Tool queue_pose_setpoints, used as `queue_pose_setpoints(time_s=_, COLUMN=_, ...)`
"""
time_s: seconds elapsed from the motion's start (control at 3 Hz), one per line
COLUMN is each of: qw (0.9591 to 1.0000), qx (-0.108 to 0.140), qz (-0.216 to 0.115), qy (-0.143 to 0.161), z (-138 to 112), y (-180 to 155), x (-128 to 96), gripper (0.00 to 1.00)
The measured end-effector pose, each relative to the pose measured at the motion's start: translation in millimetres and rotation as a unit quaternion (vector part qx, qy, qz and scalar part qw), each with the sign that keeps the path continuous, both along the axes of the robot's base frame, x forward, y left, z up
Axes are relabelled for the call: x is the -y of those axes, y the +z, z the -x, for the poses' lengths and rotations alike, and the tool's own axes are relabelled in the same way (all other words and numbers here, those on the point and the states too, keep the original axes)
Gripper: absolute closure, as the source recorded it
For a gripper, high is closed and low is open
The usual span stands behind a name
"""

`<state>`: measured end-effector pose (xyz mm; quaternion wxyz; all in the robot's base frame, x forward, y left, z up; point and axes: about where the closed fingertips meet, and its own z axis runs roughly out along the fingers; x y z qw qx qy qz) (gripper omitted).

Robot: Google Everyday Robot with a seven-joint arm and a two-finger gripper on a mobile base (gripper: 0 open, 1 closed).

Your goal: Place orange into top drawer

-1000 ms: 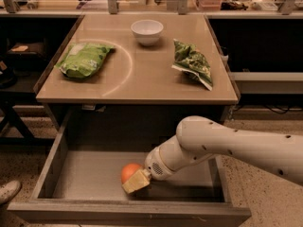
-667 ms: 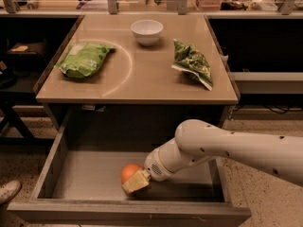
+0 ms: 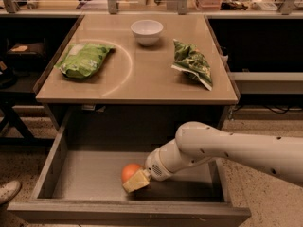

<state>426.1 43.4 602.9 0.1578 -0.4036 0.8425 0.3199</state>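
The orange [image 3: 129, 170] is inside the open top drawer [image 3: 85, 174], low over its grey floor near the front middle. My gripper [image 3: 134, 179] reaches into the drawer from the right on a white arm and is shut on the orange. One tan finger pad [image 3: 137, 182] covers the orange's lower front. The far finger is hidden behind the fruit. I cannot tell whether the orange touches the floor.
On the tabletop [image 3: 142, 74] are a white bowl [image 3: 147, 31] at the back, a green snack bag [image 3: 83, 59] at the left and another green bag [image 3: 191, 62] at the right. A shoe [image 3: 7, 191] shows at the lower left by the drawer's corner.
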Motion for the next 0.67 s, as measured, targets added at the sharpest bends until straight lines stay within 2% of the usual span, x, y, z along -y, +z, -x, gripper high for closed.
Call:
queue_pose_setpoints(time_s=0.33, qw=1.0000, qx=0.000, qz=0.000, qy=0.000, z=0.0, y=0.0, x=0.0, gripper=0.82)
queue_pose_setpoints(time_s=0.67, qw=1.0000, qx=0.000, qz=0.000, qy=0.000, z=0.0, y=0.0, x=0.0, gripper=0.57)
